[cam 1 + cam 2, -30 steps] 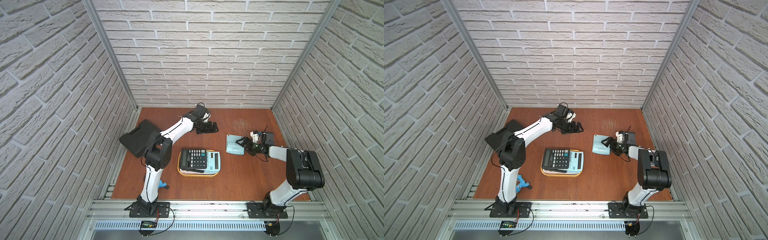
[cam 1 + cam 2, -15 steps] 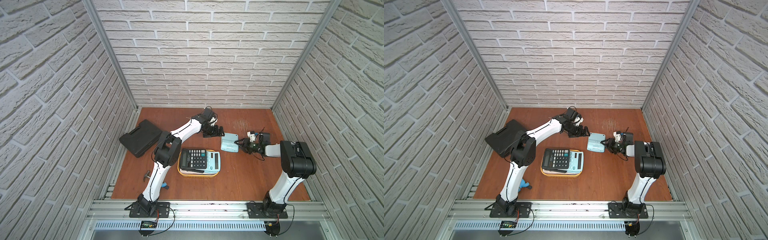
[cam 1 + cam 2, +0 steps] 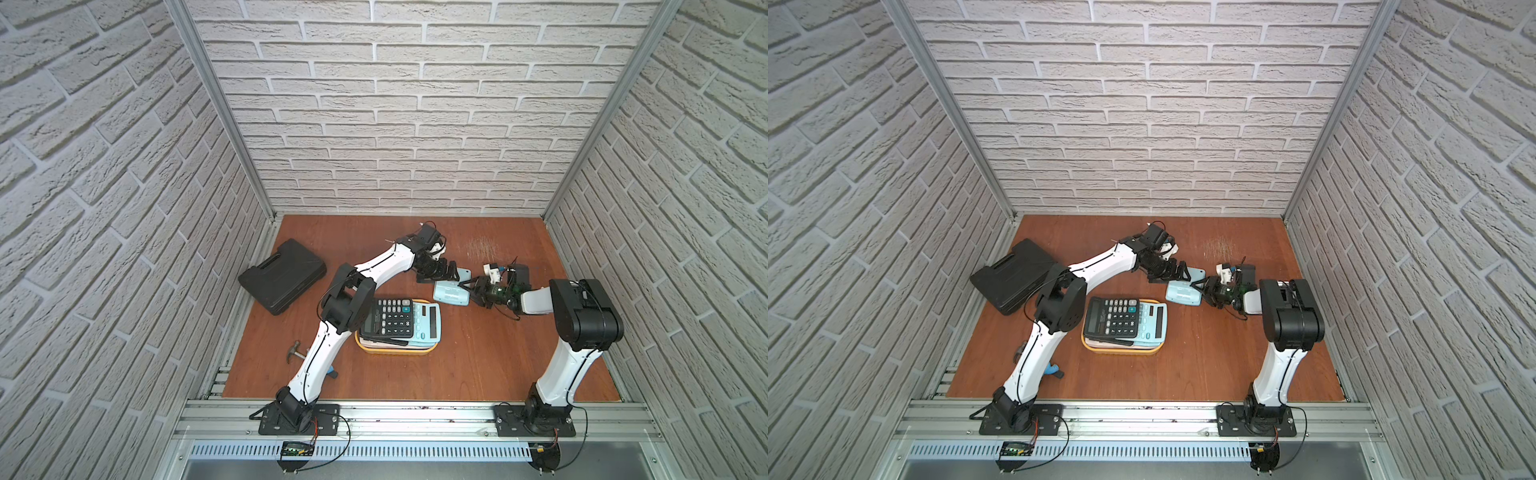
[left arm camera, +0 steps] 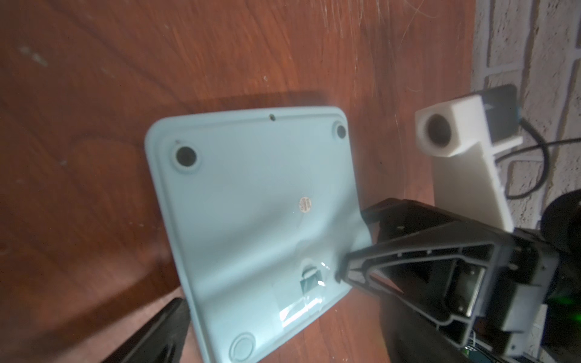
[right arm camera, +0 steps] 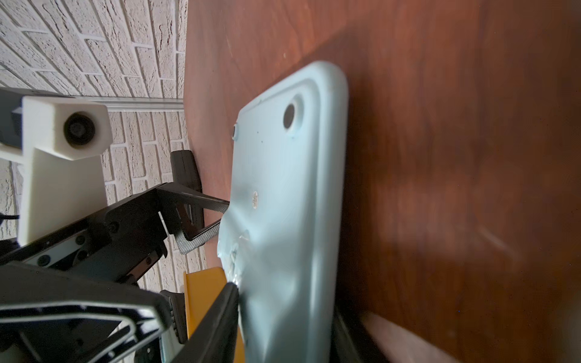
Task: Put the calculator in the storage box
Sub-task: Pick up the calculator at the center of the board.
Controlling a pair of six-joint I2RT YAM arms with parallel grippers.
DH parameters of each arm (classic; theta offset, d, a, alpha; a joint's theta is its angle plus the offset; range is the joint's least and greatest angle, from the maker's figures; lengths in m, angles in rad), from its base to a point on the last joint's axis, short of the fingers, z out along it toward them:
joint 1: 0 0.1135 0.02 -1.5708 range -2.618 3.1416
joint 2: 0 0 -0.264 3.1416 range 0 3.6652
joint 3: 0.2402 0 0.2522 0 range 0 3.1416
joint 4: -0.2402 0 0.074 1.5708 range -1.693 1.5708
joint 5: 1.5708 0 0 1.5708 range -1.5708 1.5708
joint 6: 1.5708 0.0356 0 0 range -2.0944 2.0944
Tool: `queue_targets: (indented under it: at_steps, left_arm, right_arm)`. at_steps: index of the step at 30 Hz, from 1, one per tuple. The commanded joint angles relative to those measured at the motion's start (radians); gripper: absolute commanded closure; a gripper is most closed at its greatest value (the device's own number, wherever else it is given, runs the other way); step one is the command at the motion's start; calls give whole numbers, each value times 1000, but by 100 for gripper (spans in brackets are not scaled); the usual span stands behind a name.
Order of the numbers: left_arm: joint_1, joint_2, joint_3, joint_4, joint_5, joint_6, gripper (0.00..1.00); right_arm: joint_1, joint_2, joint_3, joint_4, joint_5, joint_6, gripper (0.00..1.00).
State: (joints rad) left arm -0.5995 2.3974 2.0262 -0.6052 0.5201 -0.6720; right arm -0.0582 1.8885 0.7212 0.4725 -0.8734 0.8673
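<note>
No writing reads anywhere: the round sticker on the back of the calculator carries print too small to make out, and the lettering above the keys of the black calculator is a blur. The task's calculator is face down, so its keys and display are hidden. What shows is a pale blue shell with rounded corners, a raised border, dark round feet at two corners, a pale foot at a third, and a battery catch under glaring clear tape. It sits outside the storage box, just past the box's rear right corner, between the two claws. The right claw pinches the end nearest its arm, one finger on the back and one under the edge. Whether the other end rests on the tabletop cannot be told. The left claw is spread wide right at the calculator's rear edge, contact unclear. Both of its fingers show in the left wrist view, cut off by the frame. Inside the yellow box, the black calculator overlaps a second blue calculator, with something pale beneath that is hard to identify. A black case lies well apart on the left arm's side.
</note>
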Motion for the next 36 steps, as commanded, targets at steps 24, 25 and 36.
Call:
queue_targets:
  at_steps: [24, 25, 36]
  left_arm:
    - [92, -473, -306, 108, -40, -68, 2]
    - [97, -498, -321, 110, -42, -80, 2]
    - [119, -695, -409, 151, 12, -166, 2]
  right_arm:
    - [198, -583, 109, -662, 567, -496, 85]
    - [224, -614, 120, -694, 627, -532, 85]
    - [570, -816, 175, -741, 1257, -884, 84]
